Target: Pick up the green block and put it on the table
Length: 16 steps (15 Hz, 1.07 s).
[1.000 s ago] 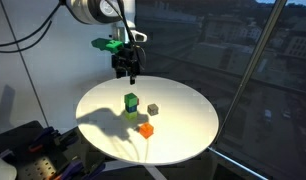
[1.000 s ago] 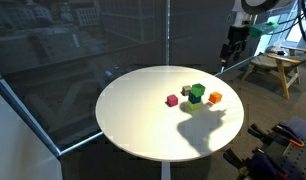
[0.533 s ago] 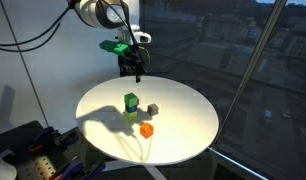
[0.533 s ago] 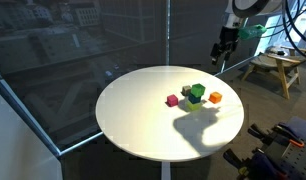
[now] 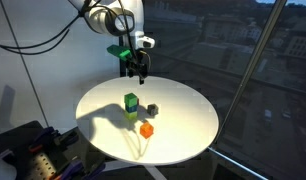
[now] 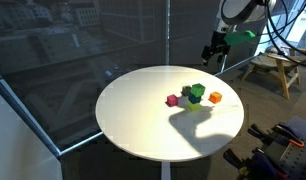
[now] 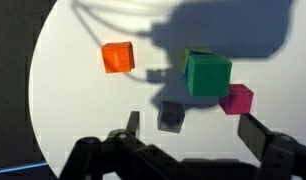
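The green block (image 5: 130, 100) sits on top of a blue block, which sits on a paler yellow-green block (image 5: 130, 115), near the middle of the round white table (image 5: 188, 135). It also shows in an exterior view (image 6: 197, 92) and in the wrist view (image 7: 207, 73). My gripper (image 5: 138, 72) hangs open and empty high above the table's far edge, well apart from the blocks, and shows in an exterior view (image 6: 213, 56) too. In the wrist view its two fingers (image 7: 193, 128) stand wide apart below the blocks.
An orange block (image 5: 146, 129), a grey block (image 5: 152, 108) and a magenta block (image 6: 173, 100) lie on the table around the stack. In the wrist view they are orange (image 7: 117, 57), grey (image 7: 171, 115) and magenta (image 7: 236, 98). Windows stand to one side of the table.
My gripper has moved sideways and slightly down, coming in over the table's far edge toward the blocks. The blocks have not moved.
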{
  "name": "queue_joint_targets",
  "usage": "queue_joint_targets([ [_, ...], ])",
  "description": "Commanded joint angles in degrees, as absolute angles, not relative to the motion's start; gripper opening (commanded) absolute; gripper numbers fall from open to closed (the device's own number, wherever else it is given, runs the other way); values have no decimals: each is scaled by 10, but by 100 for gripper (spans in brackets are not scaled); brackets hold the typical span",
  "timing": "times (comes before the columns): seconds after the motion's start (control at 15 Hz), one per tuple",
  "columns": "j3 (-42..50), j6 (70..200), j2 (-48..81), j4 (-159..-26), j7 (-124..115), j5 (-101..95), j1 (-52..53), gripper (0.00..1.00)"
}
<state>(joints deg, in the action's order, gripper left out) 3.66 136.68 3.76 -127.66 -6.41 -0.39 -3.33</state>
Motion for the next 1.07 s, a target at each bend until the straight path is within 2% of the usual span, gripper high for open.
queue_joint_targets([
  [0.0,32,1362,67,-1246,-106,-4,-24,100],
  [1.0,21,1385,151,-1220,-104,12,-5,100],
])
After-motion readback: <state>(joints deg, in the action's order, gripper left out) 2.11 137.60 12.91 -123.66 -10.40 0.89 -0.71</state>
